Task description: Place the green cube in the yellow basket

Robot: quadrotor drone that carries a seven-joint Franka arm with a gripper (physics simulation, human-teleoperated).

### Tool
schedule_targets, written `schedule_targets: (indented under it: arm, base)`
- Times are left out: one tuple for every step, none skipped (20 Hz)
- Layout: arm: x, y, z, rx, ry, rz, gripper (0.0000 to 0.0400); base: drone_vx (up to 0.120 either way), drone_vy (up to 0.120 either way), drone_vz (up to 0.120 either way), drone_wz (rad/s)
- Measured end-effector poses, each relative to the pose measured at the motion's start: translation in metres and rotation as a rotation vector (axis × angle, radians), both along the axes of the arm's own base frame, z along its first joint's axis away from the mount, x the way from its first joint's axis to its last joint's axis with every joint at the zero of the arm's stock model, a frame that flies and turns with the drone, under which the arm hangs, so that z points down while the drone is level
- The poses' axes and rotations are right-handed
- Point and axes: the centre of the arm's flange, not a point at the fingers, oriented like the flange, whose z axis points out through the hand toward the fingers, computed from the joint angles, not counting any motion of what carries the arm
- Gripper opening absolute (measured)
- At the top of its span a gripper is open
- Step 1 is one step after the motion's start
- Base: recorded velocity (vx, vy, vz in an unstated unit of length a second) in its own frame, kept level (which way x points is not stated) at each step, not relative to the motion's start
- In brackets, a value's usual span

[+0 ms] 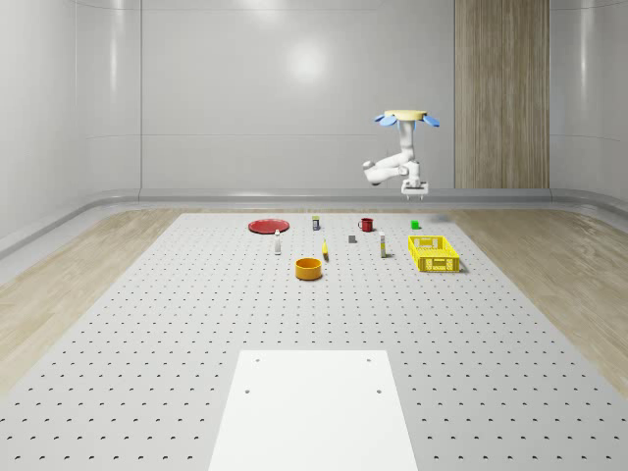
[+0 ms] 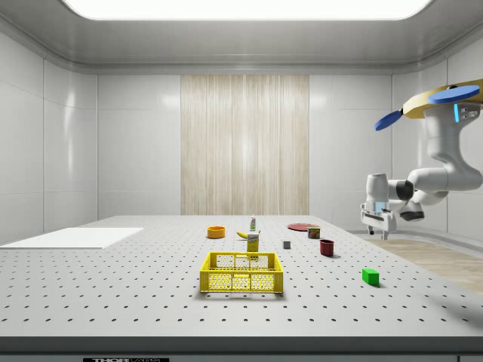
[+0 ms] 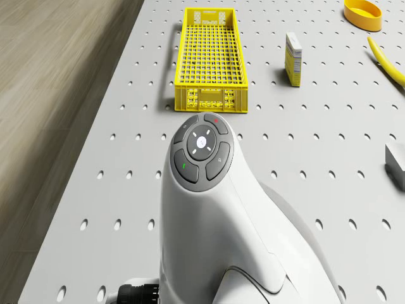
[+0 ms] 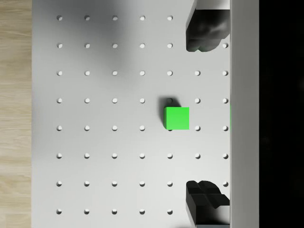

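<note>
Now I hover high over the counter's (image 1: pixel 196 324) far edge, my claw (image 1: pixel 414 194) spread wide and empty above the green cube (image 4: pixel 176 118), which sits right of centre in the whole-scene view, just behind the yellow basket (image 1: pixel 434 253).

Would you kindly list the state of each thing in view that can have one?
Drone: hovering above the table's far edge, near the green cube.
Gripper: open, empty, fingers either side of the cube, well above it.
Green cube: on the table, not held.
Yellow basket: upright, empty.
Red mug: upright.
Orange bowl: upright.
</note>
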Motion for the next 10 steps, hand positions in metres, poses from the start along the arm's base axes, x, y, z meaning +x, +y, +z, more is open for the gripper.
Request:
schedule_targets:
  arm:
    - [0.0, 0.0, 0.0, 0.0, 0.0, 0.0, 0.04]
    - [0.0, 0.0, 0.0, 0.0, 0.0, 0.0, 0.04]
    - [0.0, 0.0, 0.0, 0.0, 0.0, 0.0, 0.04]
    - [0.0, 0.0, 0.0, 0.0, 0.0, 0.0, 0.04]
    - [0.0, 0.0, 0.0, 0.0, 0.0, 0.0, 0.04]
    - [0.0, 0.0, 0.0, 0.0, 0.0, 0.0, 0.04]
    - [0.0, 0.0, 0.0, 0.0, 0.0, 0.0, 0.04]
    - [0.0, 0.0, 0.0, -0.001, 0.0, 0.0, 0.04]
    - [0.0, 0.0, 0.0, -0.001, 0.0, 0.0, 0.04]
    - [0.0, 0.0, 0.0, -0.001, 0.0, 0.0, 0.04]
  base:
    - [0.04, 0.0, -0.12, 0.0]
    - [0.12, 0.0, -0.12, 0.0]
    - [0.12, 0.0, -0.12, 0.0]
    - [0.04, 0.0, -0.12, 0.0]
    - [0.0, 0.0, -0.12, 0.0]
    - [0.0, 0.0, -0.12, 0.0]
    - [0.0, 0.0, -0.12, 0.0]
    - [0.0, 0.0, -0.12, 0.0]
    - [0.12, 0.0, -0.12, 0.0]
    - [0.04, 0.0, -0.12, 0.0]
